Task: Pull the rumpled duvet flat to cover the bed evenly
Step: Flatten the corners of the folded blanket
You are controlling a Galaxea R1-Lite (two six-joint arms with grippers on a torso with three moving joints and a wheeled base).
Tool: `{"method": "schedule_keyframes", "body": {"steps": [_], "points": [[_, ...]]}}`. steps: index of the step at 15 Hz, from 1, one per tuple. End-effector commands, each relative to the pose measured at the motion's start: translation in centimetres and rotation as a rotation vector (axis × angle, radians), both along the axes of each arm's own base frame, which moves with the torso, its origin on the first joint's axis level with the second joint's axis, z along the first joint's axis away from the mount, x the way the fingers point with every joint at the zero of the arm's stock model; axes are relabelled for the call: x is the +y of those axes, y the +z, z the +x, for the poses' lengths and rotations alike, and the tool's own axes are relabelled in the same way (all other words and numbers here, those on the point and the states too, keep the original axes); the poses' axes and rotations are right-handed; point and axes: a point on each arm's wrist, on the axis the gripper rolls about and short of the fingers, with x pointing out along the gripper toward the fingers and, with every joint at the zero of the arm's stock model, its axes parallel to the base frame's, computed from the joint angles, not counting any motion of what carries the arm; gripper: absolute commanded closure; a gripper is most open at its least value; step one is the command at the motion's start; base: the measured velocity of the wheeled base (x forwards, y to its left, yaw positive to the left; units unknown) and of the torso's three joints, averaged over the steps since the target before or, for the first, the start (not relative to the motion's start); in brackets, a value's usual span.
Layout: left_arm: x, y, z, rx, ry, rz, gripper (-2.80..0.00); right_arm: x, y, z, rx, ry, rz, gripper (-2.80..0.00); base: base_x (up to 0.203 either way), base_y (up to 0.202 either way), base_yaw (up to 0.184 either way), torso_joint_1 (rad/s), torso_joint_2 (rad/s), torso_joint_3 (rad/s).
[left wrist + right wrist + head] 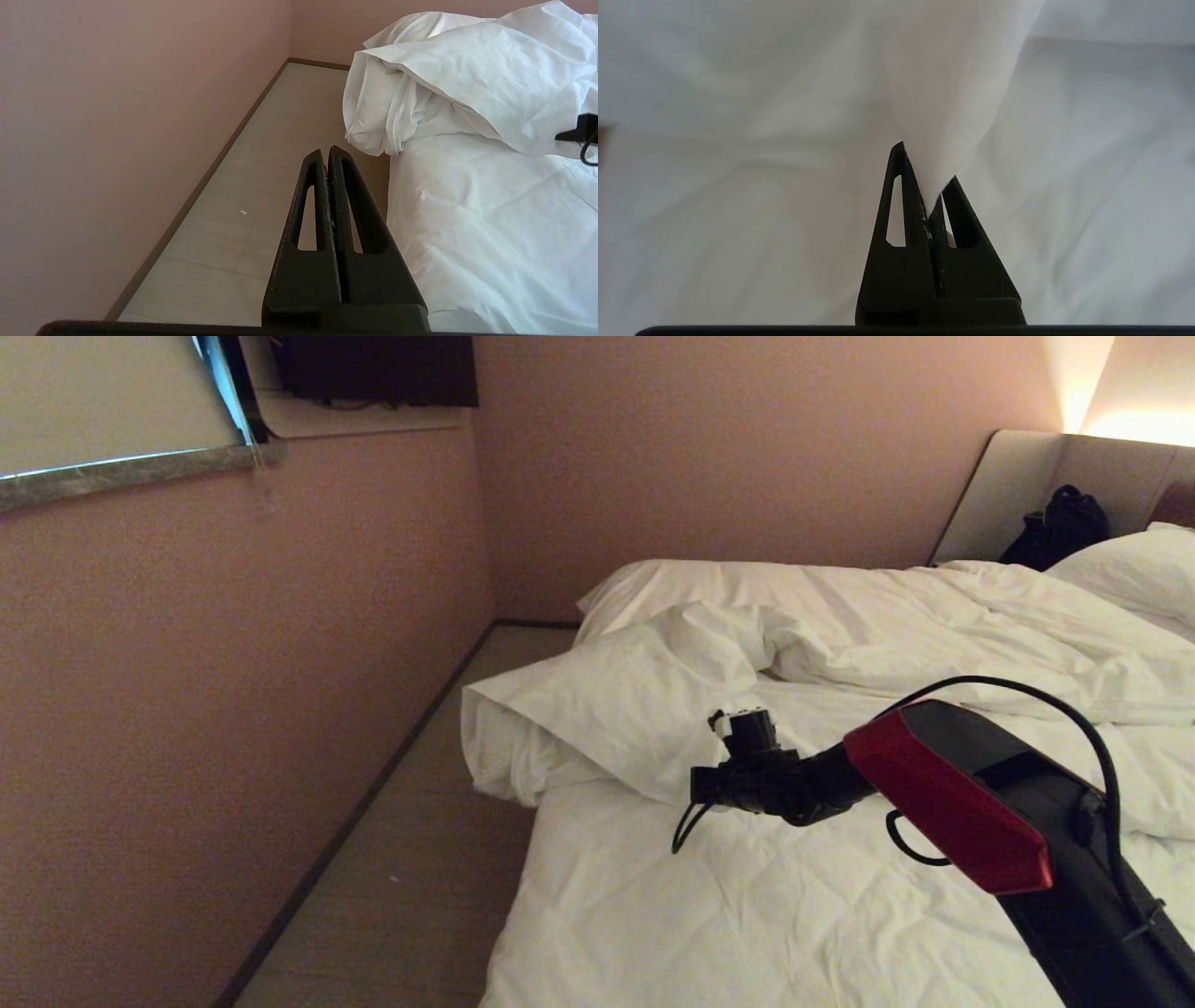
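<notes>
Right wrist view — right gripper (927, 186) pinches duvet (934, 93) fabric

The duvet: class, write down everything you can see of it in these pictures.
The duvet is a thick, puffy white quilt in a creased cotton-looking cover. It lies rumpled on the bed, bunched toward the far side, leaving the sheet bare nearer the camera. One corner is folded back into a flap that overhangs the bed's left edge. The right tool is shut on a pinch of its fabric, which rises taut from the tips.
</notes>
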Motion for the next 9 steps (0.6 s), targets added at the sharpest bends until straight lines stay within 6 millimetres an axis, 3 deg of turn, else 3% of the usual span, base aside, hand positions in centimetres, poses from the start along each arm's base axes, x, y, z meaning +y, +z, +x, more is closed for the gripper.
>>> {"method": "schedule_keyframes", "body": {"steps": [1,4,9], "points": [[0.0,0.0,0.0,0.000,0.001,-0.001,0.00,1.0,2.1,-1.0,-0.021,0.018,0.024,0.00,0.000,0.000,0.000,0.000,0.00,0.000],[0.0,0.0,0.0,0.000,0.001,-0.001,0.00,2.7,3.6,-2.7,-0.024,0.064,0.039,0.00,0.000,0.000,0.000,0.000,0.00,0.000],[0.0,0.0,0.0,0.000,0.001,-0.001,0.00,7.5,6.5,-7.7,-0.049,0.180,0.094,0.00,0.000,0.000,0.000,0.000,0.00,0.000]]}}
